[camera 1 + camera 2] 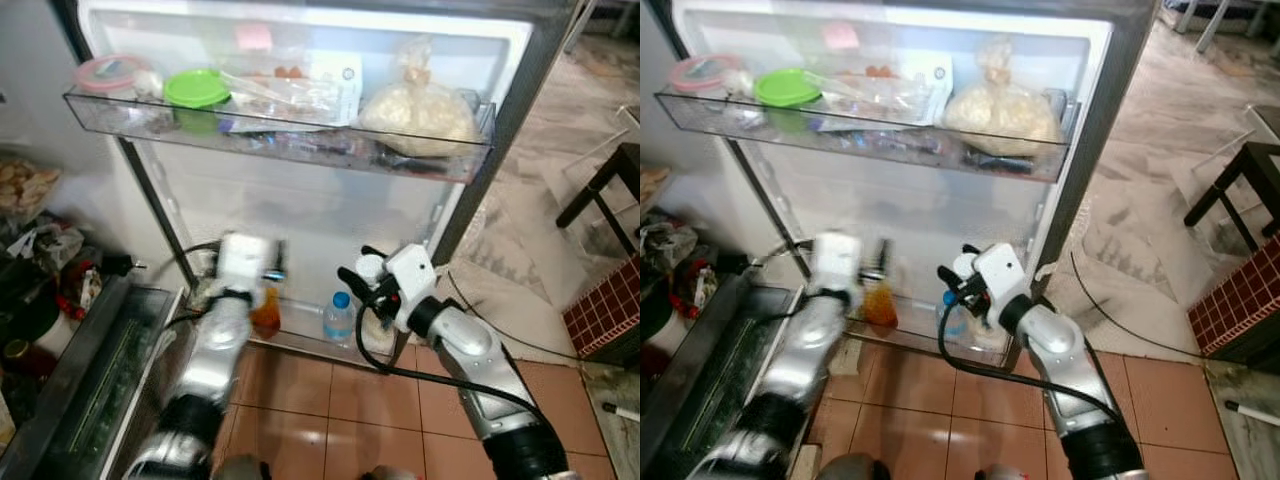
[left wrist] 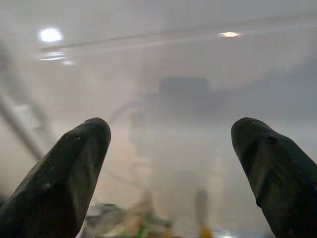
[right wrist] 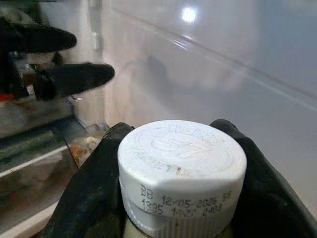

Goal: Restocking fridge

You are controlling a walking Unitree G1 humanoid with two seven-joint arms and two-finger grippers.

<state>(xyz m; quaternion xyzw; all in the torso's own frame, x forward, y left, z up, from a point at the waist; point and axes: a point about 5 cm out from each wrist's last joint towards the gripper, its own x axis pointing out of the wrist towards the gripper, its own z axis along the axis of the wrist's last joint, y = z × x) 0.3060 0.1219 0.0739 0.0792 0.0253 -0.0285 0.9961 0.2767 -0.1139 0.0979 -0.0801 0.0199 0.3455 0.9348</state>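
Observation:
The fridge door stands open in front of me. Its lower door shelf (image 1: 300,342) holds an orange bottle (image 1: 265,316) and a small water bottle (image 1: 339,318) with a blue cap. My right gripper (image 1: 362,274) is shut on a white-capped bottle (image 3: 182,171), held upright at the right end of that shelf, beside the water bottle. My left gripper (image 1: 274,262) hangs open just above the orange bottle, its fingers (image 2: 74,163) spread and empty, facing the white door wall.
The upper door shelf (image 1: 280,138) carries a pink-lidded tub (image 1: 108,72), a green-lidded container (image 1: 196,90), packets and a bag of white food (image 1: 418,108). A fridge drawer (image 1: 100,370) lies at my left. Black table legs (image 1: 600,190) and a cable (image 1: 520,335) are to the right.

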